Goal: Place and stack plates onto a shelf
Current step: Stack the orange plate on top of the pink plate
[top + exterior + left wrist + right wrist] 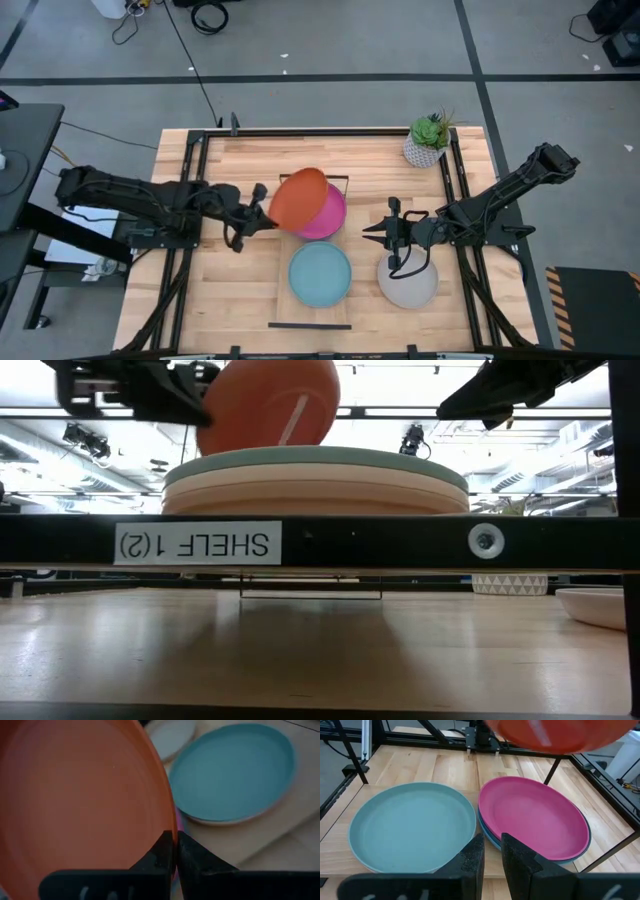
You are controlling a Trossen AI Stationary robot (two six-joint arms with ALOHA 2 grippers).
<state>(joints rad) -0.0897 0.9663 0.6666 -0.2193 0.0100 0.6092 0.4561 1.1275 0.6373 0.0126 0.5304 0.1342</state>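
My left gripper point(262, 215) is shut on the orange plate point(300, 198), which hangs tilted in the air over the pink plate point(332, 218). The pink plate point(532, 817) lies on a blue plate point(492, 840) at the shelf's point(283, 262) far end. At the near end a light teal plate point(320, 273) tops a stack of cream and tan plates point(310, 495). A grey plate point(407, 282) lies flat on the table to the right. My right gripper point(375, 232) hovers part open beside the shelf, right of the pink plate, pointing left. My left gripper pinches the orange plate's rim point(173, 822) between its two fingers point(160, 852), coming slanted down from the table's left. One finger is on the plate's hollow face, the other on its back. The plate is lifted clear and tilted, above the pink plate.
A small potted plant point(428, 140) stands at the table's far right corner. Black wire rails point(322, 178) close the shelf's short ends. A black frame runs along the table's edges point(460, 170). Bare wood lies left of the shelf point(240, 285).
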